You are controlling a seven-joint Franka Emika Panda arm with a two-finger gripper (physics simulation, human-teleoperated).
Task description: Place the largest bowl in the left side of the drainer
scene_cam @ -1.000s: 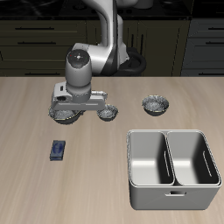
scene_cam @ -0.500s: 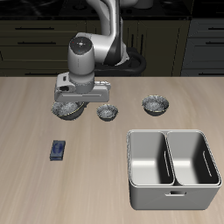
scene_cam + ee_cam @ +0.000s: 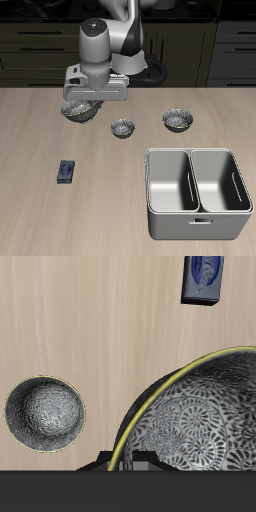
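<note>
My gripper point(image 3: 87, 101) is shut on the rim of the largest bowl point(image 3: 79, 110), a shiny grey-silver bowl, and holds it lifted above the table, far back from the front edge. In the wrist view the largest bowl point(image 3: 200, 416) shows a patterned inside and a yellowish rim, with the fingertips point(image 3: 128, 461) dark at its edge. The drainer point(image 3: 197, 228), a grey two-compartment tub, stands near the table's front edge, well away from the gripper. Both its compartments hold nothing.
The tiny bowl point(image 3: 122, 128) sits on the table just beside the gripper and also shows in the wrist view point(image 3: 44, 414). The mid-sized bowl point(image 3: 179, 121) sits behind the drainer. A small blue object point(image 3: 67, 171) lies nearer the front edge, also in the wrist view point(image 3: 206, 278).
The gripper has risen with the largest bowl in it, lifting the bowl off the table. The other bowls, the blue object and the drainer have not moved.
</note>
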